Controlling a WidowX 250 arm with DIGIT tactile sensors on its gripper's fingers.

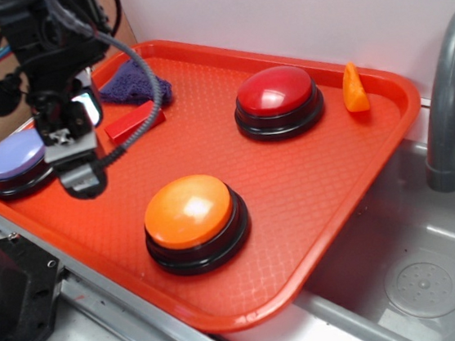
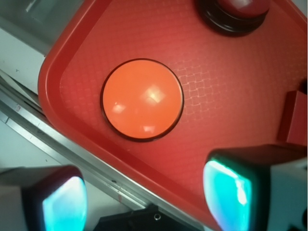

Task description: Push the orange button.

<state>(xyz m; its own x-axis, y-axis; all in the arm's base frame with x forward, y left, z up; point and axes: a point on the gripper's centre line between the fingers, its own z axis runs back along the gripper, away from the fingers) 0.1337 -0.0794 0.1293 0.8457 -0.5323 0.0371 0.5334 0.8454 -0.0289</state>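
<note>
On the exterior view I see a red tray [image 1: 321,201] set on a counter beside a steel sink [image 1: 425,280], with a grey faucet [image 1: 449,96] at three o'clock. The orange button [image 1: 189,212] sits on its black base near the tray's six o'clock edge, nothing touching it. The red button [image 1: 276,95] stands at about one o'clock from it, well apart, and a small orange wedge [image 1: 354,90] stands upright just beyond that, near the tray's rim. At nine o'clock I have a purple button [image 1: 14,158] close to the tray's left rim. The arm hangs over that side, and my claw [image 1: 77,150] is beside the purple button, at roughly ten o'clock from the orange button and apart from it. Behind the arm lie a red block [image 1: 133,122] and a purple cloth [image 1: 132,87]. From this angle I cannot tell how the jaws stand.

On the wrist view the orange button [image 2: 142,99] fills the middle, its dome glossy. The two fingertips [image 2: 65,204] show at five and seven o'clock, spread wide with nothing between them, so the claw [image 2: 144,202] is open. The red button [image 2: 238,12] peeks in at one o'clock, the red block [image 2: 293,118] at three o'clock, and the tray's rim [image 2: 50,96] runs down the left.
</note>
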